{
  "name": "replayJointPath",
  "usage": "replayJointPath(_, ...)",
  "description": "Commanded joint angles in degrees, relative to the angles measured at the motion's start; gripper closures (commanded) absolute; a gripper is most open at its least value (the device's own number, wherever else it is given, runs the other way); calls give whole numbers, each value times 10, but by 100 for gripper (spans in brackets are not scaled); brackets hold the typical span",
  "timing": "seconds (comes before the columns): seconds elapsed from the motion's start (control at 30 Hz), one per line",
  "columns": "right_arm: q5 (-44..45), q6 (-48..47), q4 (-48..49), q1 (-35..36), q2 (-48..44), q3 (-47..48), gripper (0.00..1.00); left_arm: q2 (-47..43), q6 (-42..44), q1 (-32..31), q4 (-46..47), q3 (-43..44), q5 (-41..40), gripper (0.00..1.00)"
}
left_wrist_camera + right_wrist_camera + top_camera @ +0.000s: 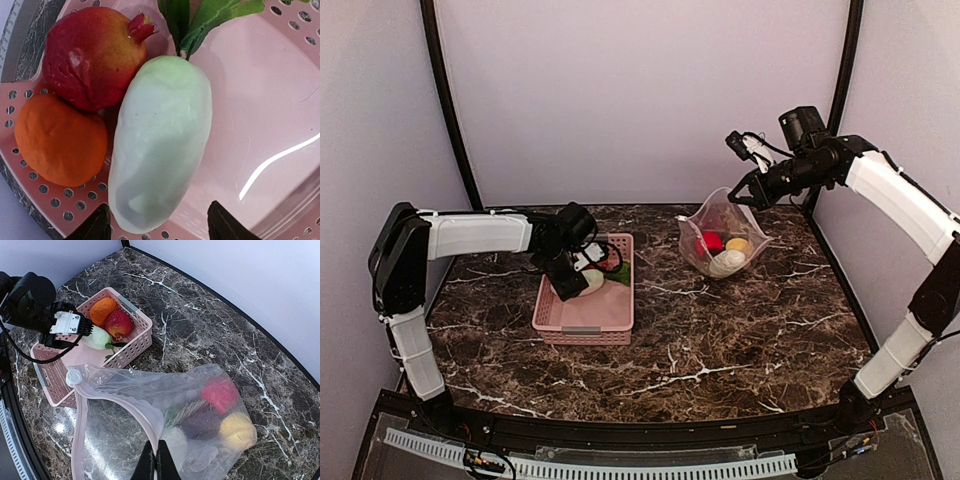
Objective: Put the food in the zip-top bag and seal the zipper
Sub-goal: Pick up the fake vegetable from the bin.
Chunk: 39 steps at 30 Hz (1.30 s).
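The left gripper [161, 222] is lowered into the pink basket [260, 100], which sits on the left half of the marble table [720, 340]. Its jaws are spread and straddle the near end of a white radish [160, 145]. One fingertip sits right at the edge of the radish, and the other stands clear of it with basket floor visible between. The radish lies on its side on the basket floor, with its green leaves [200, 20] pointing away from the fingers. A red pomegranate [92, 55] and an orange [60, 140] lie together in the basket corner, both touching the radish along one side. The zip-top bag [720, 240] stands on the table to the right of the basket and apart from it, with its mouth held open and raised. The right gripper [156, 460] has its jaws pressed together, pinching the rim of the bag at the mouth. The zipper [75, 440], a pinkish strip, runs around the open mouth edge and is not sealed. Four pieces of food already rest in the bottom of the bag: a red piece [220, 392], a yellow piece [237, 430], a dark purple piece [202, 422] and a white piece [172, 440]. They are bunched together and touching.
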Motion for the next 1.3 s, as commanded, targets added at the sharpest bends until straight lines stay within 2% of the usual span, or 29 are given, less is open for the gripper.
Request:
replayJointPath(0.0, 0, -4, 17, -1, -12, -4, 100, 22, 9, 2, -22, 15, -26, 35)
replayJointPath(0.37, -7, -4, 14, -1, 2, 2, 100, 41, -22, 2, 1, 4, 2, 46)
replayJointPath(0.5, -8, -4, 12, -1, 7, 5, 100, 41, -30, 1, -12, 12, 19, 58)
replayJointPath(0.6, -4, -5, 12, -1, 10, 7, 100, 37, -40, -4, -65, 37, 41, 68)
replayJointPath(0.67, -4, -5, 12, -1, 13, 9, 100, 27, -44, -13, -93, 49, 44, 71)
replayJointPath(0.87, 0, -6, 7, -1, 29, 25, 100, -25, -64, -41, -154, 65, 47, 72)
replayJointPath(1.07, 7, -11, -5, -1, 34, 44, 100, -71, -99, -73, -176, 89, 67, 72)
replayJointPath(1.27, 32, -29, 0, -1, 29, 47, 100, -121, -164, -105, -115, 123, 131, 72)
